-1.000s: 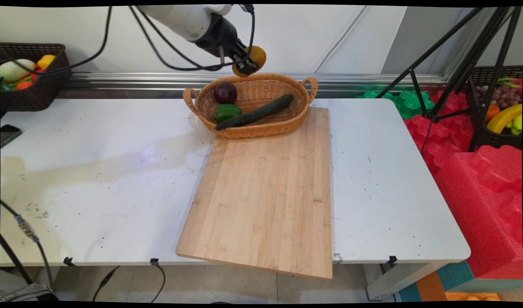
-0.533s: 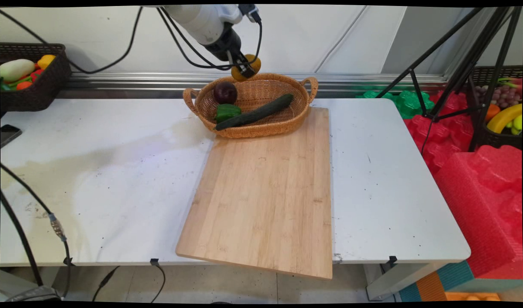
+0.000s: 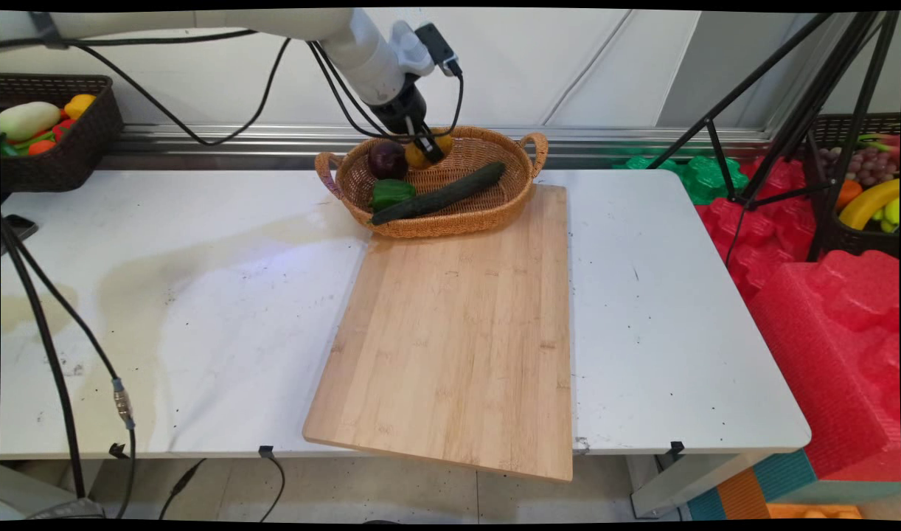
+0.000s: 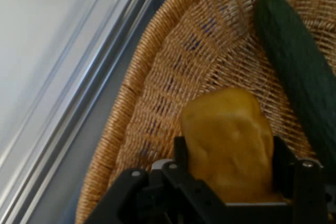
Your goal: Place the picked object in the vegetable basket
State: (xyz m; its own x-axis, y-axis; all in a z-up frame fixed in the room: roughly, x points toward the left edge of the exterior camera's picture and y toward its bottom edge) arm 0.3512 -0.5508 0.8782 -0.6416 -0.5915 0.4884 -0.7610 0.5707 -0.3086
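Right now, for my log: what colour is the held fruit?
Yellow-orange fruit; hand view shows it best.

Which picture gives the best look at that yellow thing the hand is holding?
The hand view: the yellow fruit fills the middle, gripped between the black fingers over the basket, beside the cucumber. In the main view the fruit is only a small patch, half hidden behind the hand, next to the onion.

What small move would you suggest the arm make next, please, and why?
Probably open the tool and release: it grips the yellow fruit already inside the wicker basket, beside the purple onion and above the cucumber.
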